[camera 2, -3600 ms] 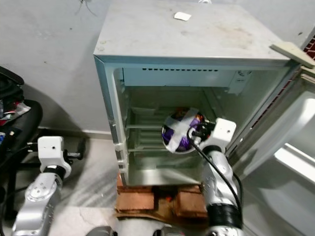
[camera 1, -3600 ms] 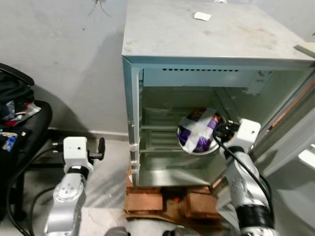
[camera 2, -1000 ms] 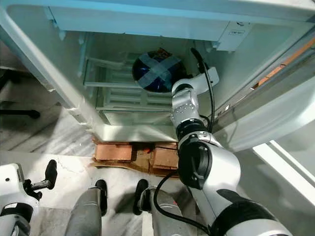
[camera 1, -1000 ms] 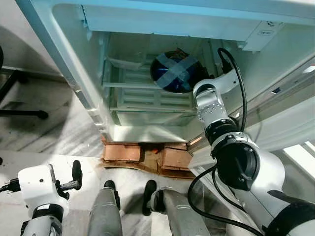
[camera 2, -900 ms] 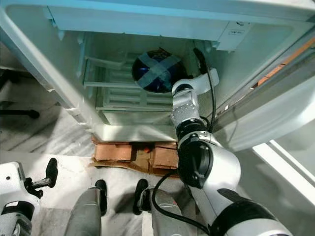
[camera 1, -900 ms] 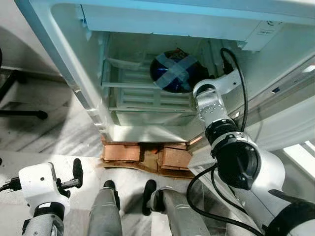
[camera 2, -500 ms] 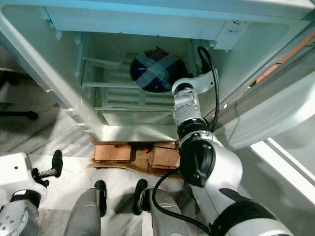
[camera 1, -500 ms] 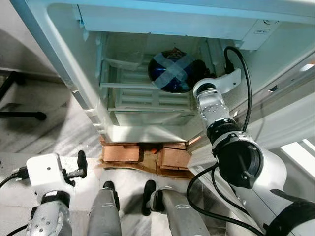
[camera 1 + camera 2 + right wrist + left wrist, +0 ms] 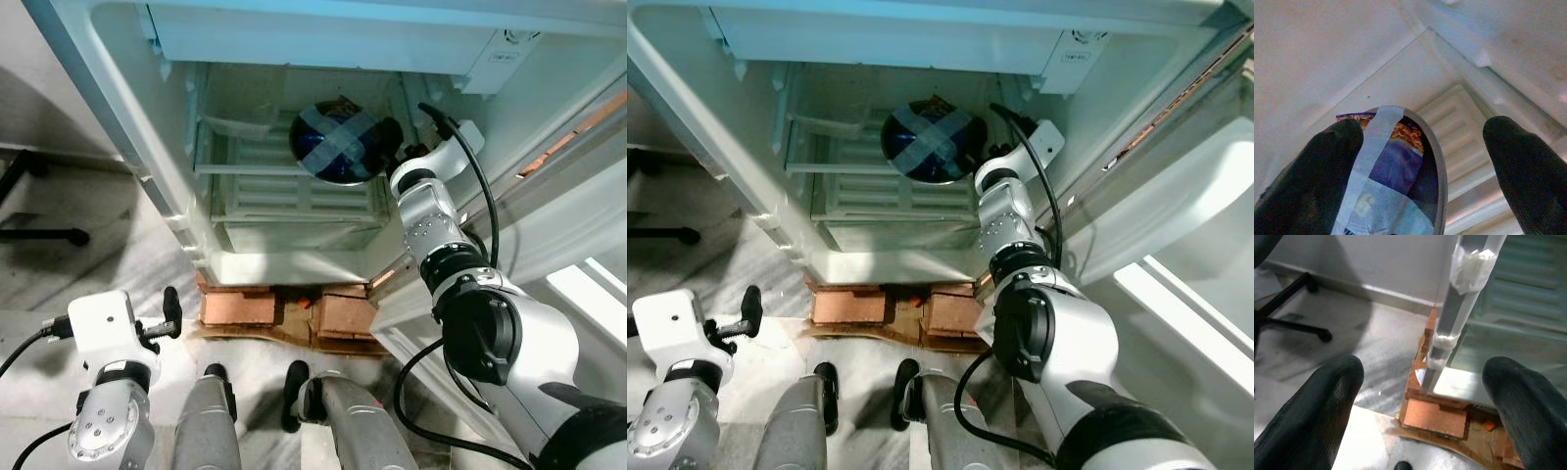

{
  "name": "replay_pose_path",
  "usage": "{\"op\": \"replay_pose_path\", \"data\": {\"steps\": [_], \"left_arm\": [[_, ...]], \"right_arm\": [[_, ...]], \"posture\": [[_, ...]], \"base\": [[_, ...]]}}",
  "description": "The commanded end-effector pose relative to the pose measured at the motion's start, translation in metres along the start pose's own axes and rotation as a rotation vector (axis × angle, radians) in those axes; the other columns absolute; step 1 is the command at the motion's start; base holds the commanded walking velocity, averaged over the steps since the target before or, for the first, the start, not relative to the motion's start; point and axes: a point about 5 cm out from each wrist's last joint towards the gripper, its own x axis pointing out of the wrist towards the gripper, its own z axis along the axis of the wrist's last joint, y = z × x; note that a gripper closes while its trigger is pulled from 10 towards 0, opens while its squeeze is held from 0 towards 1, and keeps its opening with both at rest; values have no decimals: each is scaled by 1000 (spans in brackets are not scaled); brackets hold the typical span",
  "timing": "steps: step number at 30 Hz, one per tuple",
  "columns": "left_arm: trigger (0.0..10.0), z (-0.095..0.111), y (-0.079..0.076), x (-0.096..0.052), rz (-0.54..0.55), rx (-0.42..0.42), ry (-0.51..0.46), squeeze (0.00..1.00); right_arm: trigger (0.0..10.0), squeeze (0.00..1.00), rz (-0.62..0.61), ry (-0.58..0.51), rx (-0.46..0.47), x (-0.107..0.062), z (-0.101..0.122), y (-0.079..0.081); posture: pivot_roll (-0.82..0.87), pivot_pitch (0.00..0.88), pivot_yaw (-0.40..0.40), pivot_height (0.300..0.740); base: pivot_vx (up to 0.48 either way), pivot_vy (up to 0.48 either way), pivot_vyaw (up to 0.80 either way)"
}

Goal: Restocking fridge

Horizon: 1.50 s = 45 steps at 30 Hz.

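Note:
A dark bowl [image 9: 338, 144] holding a purple packet, sealed with a cross of grey tape, rests on the white shelf [image 9: 284, 186] inside the open fridge [image 9: 108, 108]. My right arm reaches into the fridge, and its wrist [image 9: 460, 142] sits just right of the bowl. In the right wrist view my right gripper [image 9: 1422, 125] is open, its fingers [image 9: 1317, 181] spread wide with the bowl's rim [image 9: 1440, 196] below and between them. My left gripper [image 9: 1422, 367] is open and empty, held low outside the fridge [image 9: 171, 311] at its lower left.
The fridge stands on red bricks [image 9: 235, 308] and cardboard. Its door [image 9: 1176, 196] hangs open on the right. A chair base [image 9: 39, 235] lies on the marble floor to the left. My own feet [image 9: 294, 382] stand just before the bricks.
I have stepped in close and carried the bowl from the fridge's mouth onto the shelf. Over the last second the bowl stays put, the right wrist shifts slightly, and the left arm rises.

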Motion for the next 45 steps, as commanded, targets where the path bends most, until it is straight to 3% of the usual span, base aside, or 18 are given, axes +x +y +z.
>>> {"op": "replay_pose_path", "data": {"steps": [1, 4, 6, 12, 15, 17, 18, 19, 20, 21, 30, 34, 37, 45], "left_arm": [[10000, -5, 2, -1, 8, 9, 15, 0], [10000, -5, 2, 3, 4, 14, 5, 0], [10000, -7, -1, 9, -18, 27, -9, 0], [10000, -9, -6, 18, -51, 39, -23, 0], [10000, -9, -12, 26, -76, 59, -35, 0], [10000, -9, -15, 28, -88, 72, -45, 0], [10000, -8, -17, 29, -96, 79, -50, 0], [10000, -9, -18, 31, -104, 83, -53, 0], [10000, -11, -19, 34, -113, 84, -54, 0], [10000, -12, -19, 35, -118, 86, -53, 0], [10000, -21, -13, 36, -154, 133, -26, 0], [10000, -22, -12, 38, -148, 135, -29, 0], [10000, -17, -14, 45, -121, 118, -51, 0], [10000, -11, -17, 50, -139, 144, -73, 0]], "right_arm": [[10000, 1000, 4, 9, -50, -3, -3, -7], [10000, 1000, 56, 11, -107, -3, -4, -4], [10000, 1000, 155, 24, -203, -6, -7, -3], [10000, 1000, 262, -11, -313, -12, -4, -6], [10000, 1000, 300, -38, -359, -24, -6, -16], [10000, 945, 316, -41, -390, -33, -9, -23], [10000, 820, 328, -38, -411, -39, -12, -27], [10000, 0, 337, -27, -434, -48, -16, -32], [10000, 0, 365, 10, -475, -67, -25, -39], [10000, 0, 370, 28, -488, -73, -29, -42], [10000, 0, 386, 123, -501, -117, -49, -48], [10000, 0, 369, 105, -474, -119, -48, -47], [10000, 0, 271, 56, -520, -117, -42, -50], [10000, 0, 135, 63, -597, -120, -36, -65]], "posture": [[341, 233, -152, 740], [329, 207, -152, 740], [298, 173, -154, 740], [258, 141, -145, 740], [227, 87, -123, 740], [223, 78, -118, 740], [217, 70, -114, 740], [204, 59, -108, 740], [193, 47, -108, 740], [190, 41, -108, 740], [163, 33, -83, 740], [168, 30, -78, 740], [172, 30, -64, 740], [136, 59, -61, 740]], "base": [[0, 0, 0], [0, 0, 0], [0, 0, 0], [0, 0, 0], [0, 0, 0], [0, 0, 0], [0, 0, 0], [0, 0, 0], [0, 0, 0], [-330, 0, 0], [-375, 0, 0], [-421, 0, 0], [-447, 0, 0], [-445, 0, 0]]}}
